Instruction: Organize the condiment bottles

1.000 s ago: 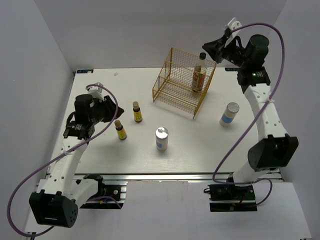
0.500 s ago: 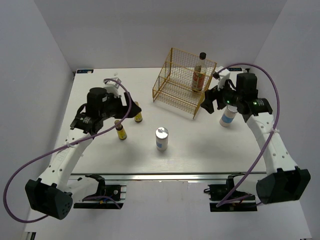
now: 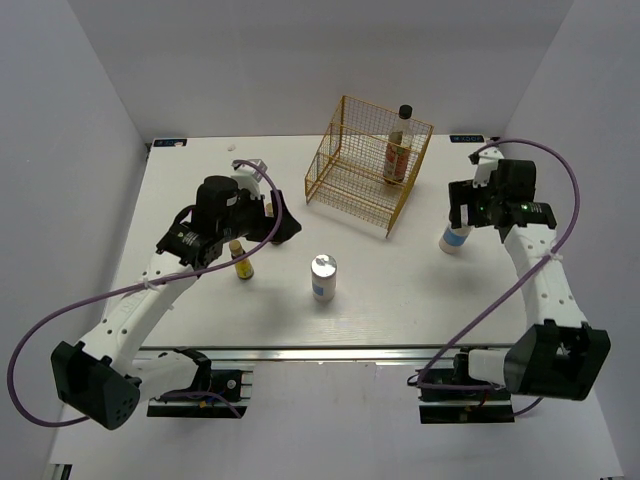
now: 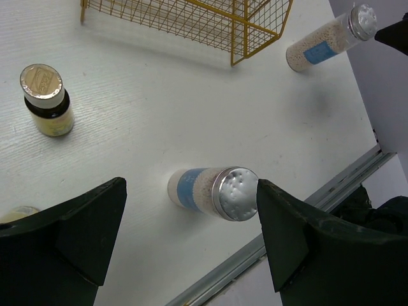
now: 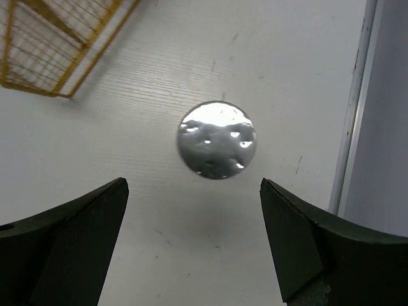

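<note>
Your left gripper (image 4: 191, 220) hangs wide open and holds nothing. The centre white cylinder (image 4: 207, 191) stands on the table (image 4: 159, 127) below the gap between its fingers. Your right gripper (image 5: 191, 217) is just as wide and just as empty, looking down on the silvery lid of the right white cylinder (image 5: 217, 139).

Only one container is here, the gold wire rack (image 3: 365, 165). It holds the tall clear bottle (image 3: 398, 150), upright at its far right corner; you cannot tell which tier. Every other bottle stands on the white table, apart from the rack.

Plain pale walls (image 3: 250, 70) close in the table on three sides.

From overhead, you see one amber bottle (image 3: 241, 262) beside the left arm. The second amber bottle (image 4: 46, 102) shows clearly only in the left wrist view, since the overhead camera has the arm across it. That wrist view also catches the right white cylinder near the rack's corner.
</note>
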You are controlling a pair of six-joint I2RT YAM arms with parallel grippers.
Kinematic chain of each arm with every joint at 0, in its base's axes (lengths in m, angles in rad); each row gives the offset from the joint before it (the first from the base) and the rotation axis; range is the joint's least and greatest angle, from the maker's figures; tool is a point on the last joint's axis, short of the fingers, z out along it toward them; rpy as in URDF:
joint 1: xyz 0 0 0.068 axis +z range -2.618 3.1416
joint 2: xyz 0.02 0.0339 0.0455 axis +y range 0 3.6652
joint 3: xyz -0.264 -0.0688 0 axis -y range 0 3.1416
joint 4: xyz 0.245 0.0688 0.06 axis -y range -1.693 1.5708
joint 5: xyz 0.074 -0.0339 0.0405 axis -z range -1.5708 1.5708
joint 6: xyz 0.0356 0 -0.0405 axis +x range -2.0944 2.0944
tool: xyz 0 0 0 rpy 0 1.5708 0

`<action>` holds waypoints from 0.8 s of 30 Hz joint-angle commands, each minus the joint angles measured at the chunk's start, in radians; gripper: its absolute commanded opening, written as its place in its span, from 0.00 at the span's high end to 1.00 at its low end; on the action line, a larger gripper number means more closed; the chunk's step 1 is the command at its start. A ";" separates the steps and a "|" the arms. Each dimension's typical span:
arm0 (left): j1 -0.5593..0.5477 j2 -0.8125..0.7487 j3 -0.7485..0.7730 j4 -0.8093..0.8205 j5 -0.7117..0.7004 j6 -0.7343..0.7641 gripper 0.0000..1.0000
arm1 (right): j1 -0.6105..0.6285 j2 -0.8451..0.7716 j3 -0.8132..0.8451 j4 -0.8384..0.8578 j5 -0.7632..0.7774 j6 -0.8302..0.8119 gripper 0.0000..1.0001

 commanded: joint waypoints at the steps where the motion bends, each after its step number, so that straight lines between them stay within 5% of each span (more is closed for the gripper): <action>1: -0.008 -0.011 0.023 0.029 -0.015 -0.003 0.07 | -0.059 0.066 0.012 0.057 0.026 -0.011 0.11; 15: -0.014 -0.061 -0.020 0.020 -0.055 -0.046 0.07 | -0.092 0.287 0.074 0.114 -0.084 -0.036 0.13; 22: -0.016 -0.080 -0.028 0.005 -0.067 -0.056 0.07 | -0.092 0.282 0.068 0.129 -0.095 -0.053 0.43; 24: -0.016 -0.081 -0.034 0.010 -0.063 -0.059 0.07 | -0.092 0.259 0.060 0.132 -0.113 -0.076 0.58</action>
